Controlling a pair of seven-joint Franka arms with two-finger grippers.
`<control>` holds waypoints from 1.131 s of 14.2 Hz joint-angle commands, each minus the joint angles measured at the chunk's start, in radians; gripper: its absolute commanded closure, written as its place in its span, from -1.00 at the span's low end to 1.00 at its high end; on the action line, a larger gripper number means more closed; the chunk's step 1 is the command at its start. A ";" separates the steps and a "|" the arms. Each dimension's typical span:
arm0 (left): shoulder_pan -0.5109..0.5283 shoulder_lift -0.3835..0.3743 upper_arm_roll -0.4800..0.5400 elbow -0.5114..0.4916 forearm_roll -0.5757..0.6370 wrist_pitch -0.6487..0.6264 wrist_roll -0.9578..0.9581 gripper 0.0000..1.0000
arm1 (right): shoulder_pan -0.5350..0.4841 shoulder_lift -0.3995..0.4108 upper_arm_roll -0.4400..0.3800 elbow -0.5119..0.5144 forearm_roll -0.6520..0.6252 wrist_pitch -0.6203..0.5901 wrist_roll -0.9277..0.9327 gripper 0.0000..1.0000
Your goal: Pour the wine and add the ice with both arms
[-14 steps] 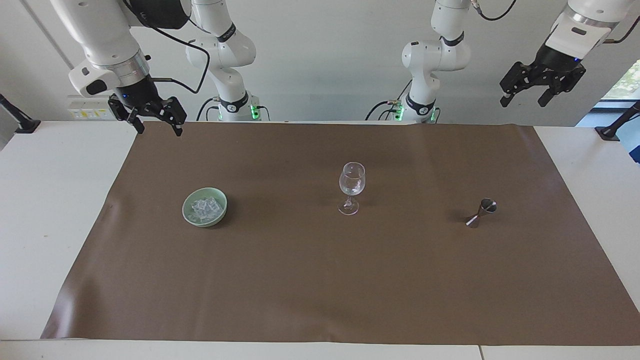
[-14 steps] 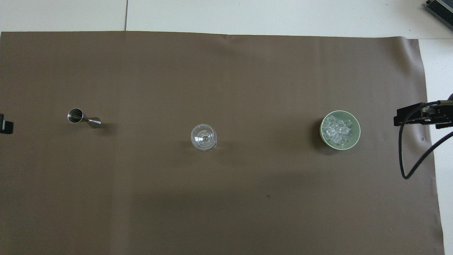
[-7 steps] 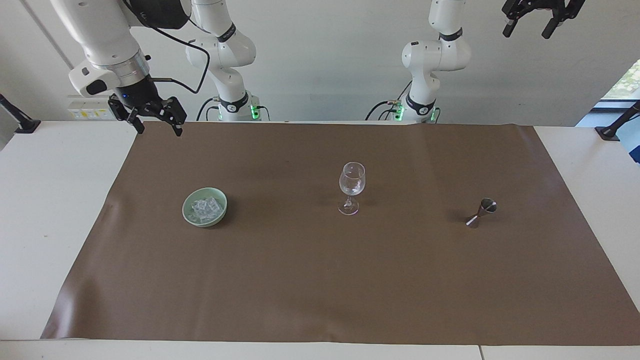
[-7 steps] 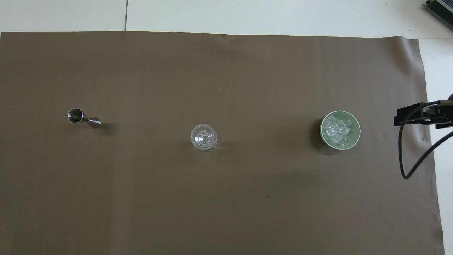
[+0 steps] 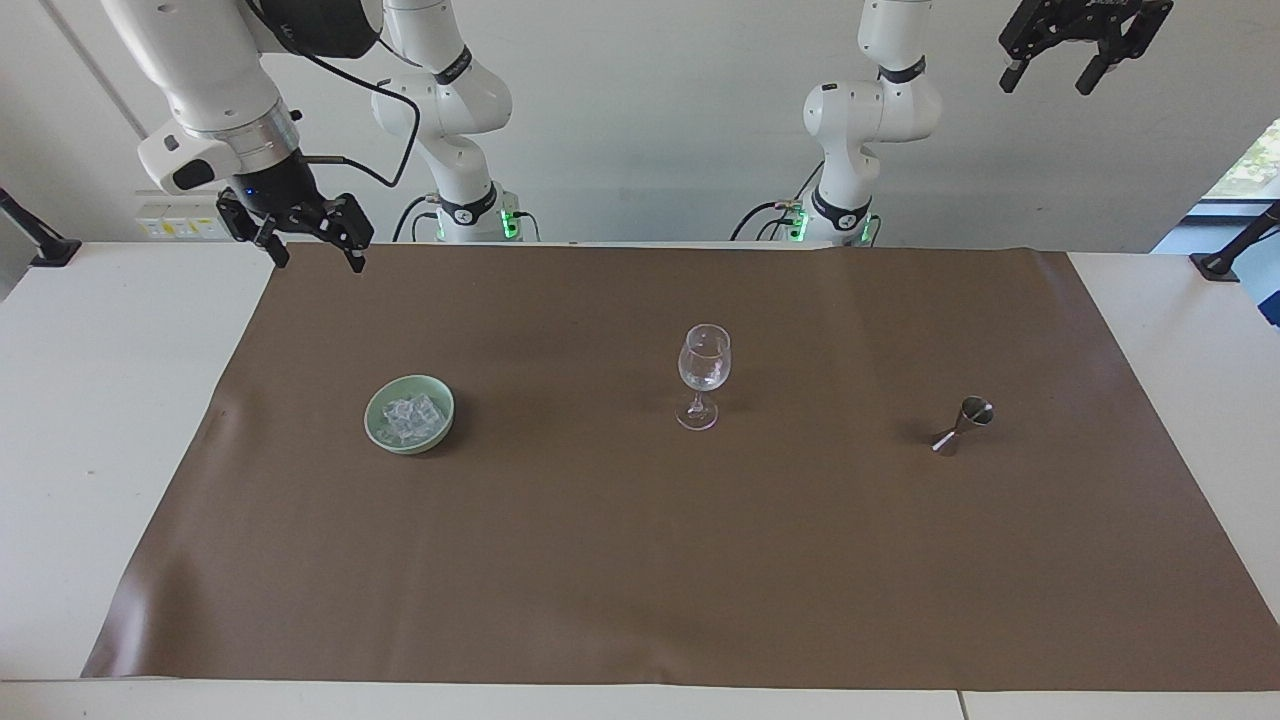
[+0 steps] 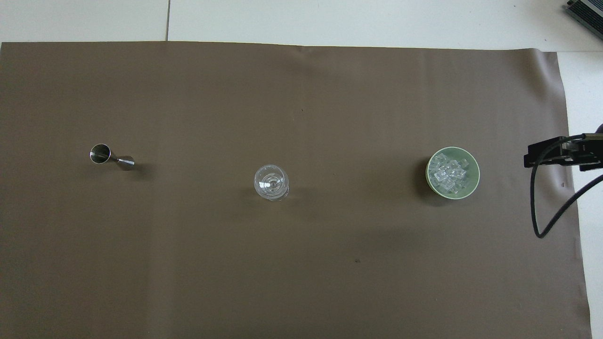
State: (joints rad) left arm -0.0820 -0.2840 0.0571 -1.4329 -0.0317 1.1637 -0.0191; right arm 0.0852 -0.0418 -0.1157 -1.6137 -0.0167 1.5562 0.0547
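Note:
The ice (image 5: 408,416) (image 6: 450,173) lies heaped in a pale green bowl (image 5: 373,428) (image 6: 475,181) toward the right arm's end of the table. A clear stemmed glass (image 5: 703,372) (image 6: 271,182) stands upright mid-table. A small metal jigger (image 5: 962,425) (image 6: 111,158) stands toward the left arm's end. My right gripper (image 5: 320,258) hangs open and empty over the middle of its end of the mat, well apart from the bowl. High over the left arm's end, my left gripper (image 5: 1045,85) is open and empty. No wine shows in either view.
A brown mat (image 5: 640,560) covers most of the white table (image 5: 90,400). Black clamps (image 5: 1215,262) sit at both ends of the table, on its edge nearest the robots. The right arm's black cable (image 6: 546,221) loops over the mat's edge in the overhead view.
My left gripper has swung up from beside the table's end to high in the facing view, then dipped slightly. The right arm and the objects have not moved.

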 commanded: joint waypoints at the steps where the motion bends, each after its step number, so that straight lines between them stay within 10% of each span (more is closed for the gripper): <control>1: 0.008 -0.006 -0.002 0.000 0.004 -0.015 -0.009 -1.00 | -0.013 -0.017 0.002 -0.018 0.026 0.008 -0.015 -1.00; 16: -0.005 0.000 -0.017 0.006 0.006 0.057 0.002 -1.00 | -0.012 -0.017 0.002 -0.018 0.026 0.007 -0.016 -1.00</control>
State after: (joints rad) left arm -0.0825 -0.2846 0.0447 -1.4311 -0.0317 1.1811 -0.0196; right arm 0.0851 -0.0418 -0.1162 -1.6137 -0.0167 1.5562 0.0547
